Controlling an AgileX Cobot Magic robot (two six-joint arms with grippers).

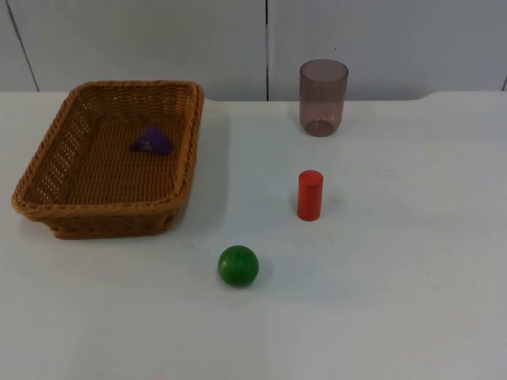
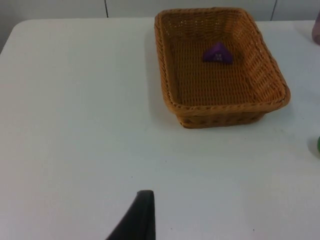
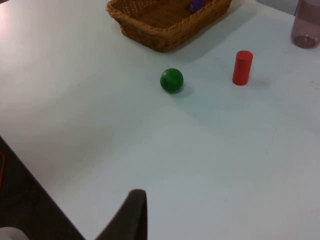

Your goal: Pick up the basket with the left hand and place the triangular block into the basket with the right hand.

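Observation:
A brown wicker basket point(image 1: 103, 209) rests on the white table at the left. A purple triangular block point(image 1: 151, 142) lies inside it, toward the far side. From the left wrist view, the basket point(image 2: 225, 106) and the block point(image 2: 217, 53) are some way ahead of my left gripper point(image 2: 140, 220), which hangs over bare table and touches nothing. My right gripper point(image 3: 132, 215) is near the table's edge, far from the basket point(image 3: 150, 37) and the block point(image 3: 195, 5). It holds nothing that I can see.
A green ball point(image 1: 238, 265) sits near the table's middle, with a red cylinder point(image 1: 310, 195) upright behind it to the right. A translucent purple-grey cup point(image 1: 323, 96) stands by the partition wall. The table's edge point(image 3: 45, 187) runs close to the right gripper.

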